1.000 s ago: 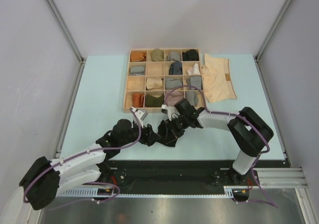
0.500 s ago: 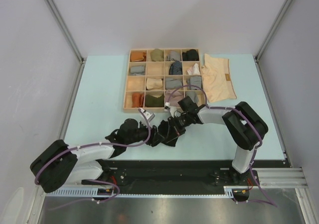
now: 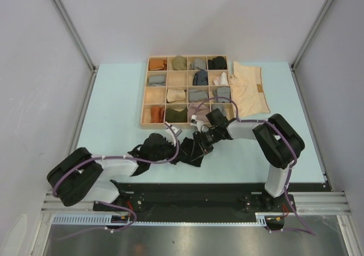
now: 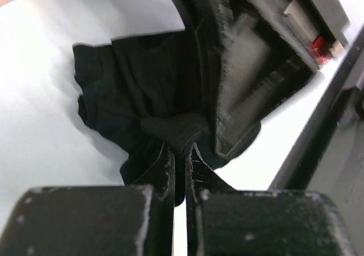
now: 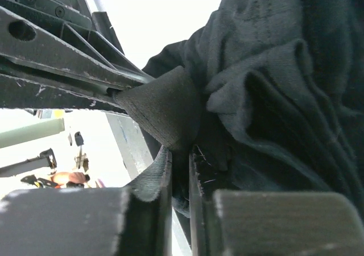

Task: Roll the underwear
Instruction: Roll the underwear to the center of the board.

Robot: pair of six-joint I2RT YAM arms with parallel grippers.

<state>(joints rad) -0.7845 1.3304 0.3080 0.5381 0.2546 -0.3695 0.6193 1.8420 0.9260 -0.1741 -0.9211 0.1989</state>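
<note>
Top external view: black underwear lies bunched on the table before the arms, left gripper and right gripper each pinched onto a fold, seemingly steadying it for rolling.

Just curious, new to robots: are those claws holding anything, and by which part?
Both pinch the black underwear: the left gripper a bunched fold, the right gripper another fold.

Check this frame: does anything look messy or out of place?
The black underwear is a crumpled bunch, not a roll, pinched by the left jaws and right jaws. The cream cloth lies flat and unrolled beside the tray.
</note>
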